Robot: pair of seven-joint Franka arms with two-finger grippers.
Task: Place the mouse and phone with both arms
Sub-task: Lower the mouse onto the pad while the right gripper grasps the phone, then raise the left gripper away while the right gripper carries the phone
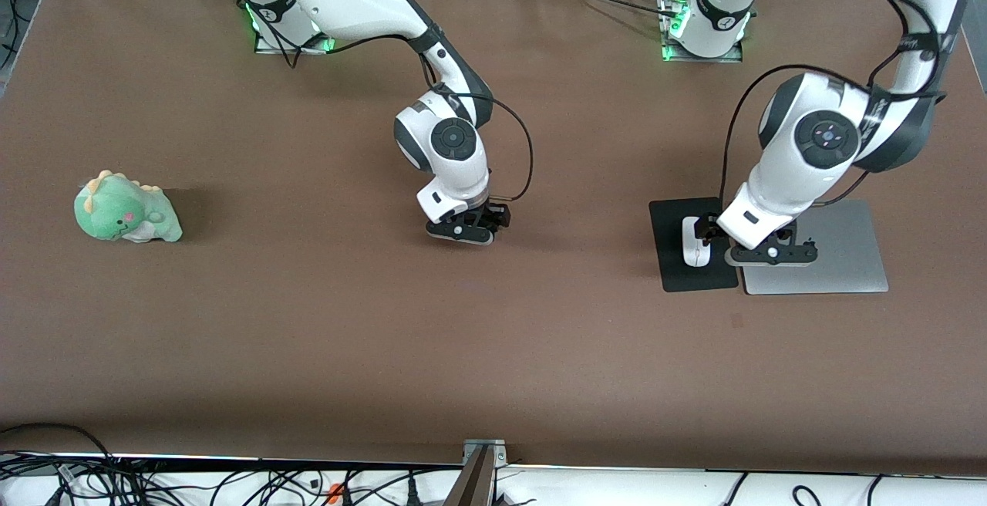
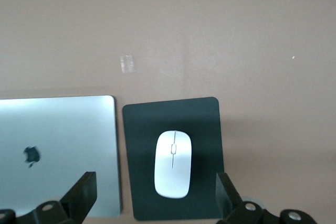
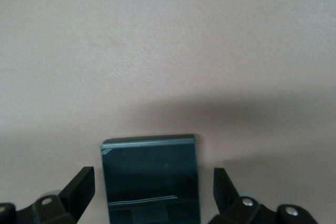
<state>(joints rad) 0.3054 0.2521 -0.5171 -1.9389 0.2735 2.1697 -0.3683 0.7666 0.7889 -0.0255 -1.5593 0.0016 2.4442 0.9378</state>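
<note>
We see the left gripper (image 2: 155,195), fingers spread, above the mouse (image 2: 172,163) on the mouse pad (image 2: 205,129), frame right. The right gripper (image 3: 152,192), frame centre, fingers apart, straddles the phone (image 3: 151,179) on the desk (image 1: 308,321).

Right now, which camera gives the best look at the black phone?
The right wrist view: the phone fills the space between the open fingers of the right gripper, lying on the brown table. In the front view the right gripper hides it. The left wrist view does not show it.

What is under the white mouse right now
The mouse lies on the black mouse pad, which sits on the brown table beside a closed silver laptop. The pad's patch beneath the mouse is covered.
</note>
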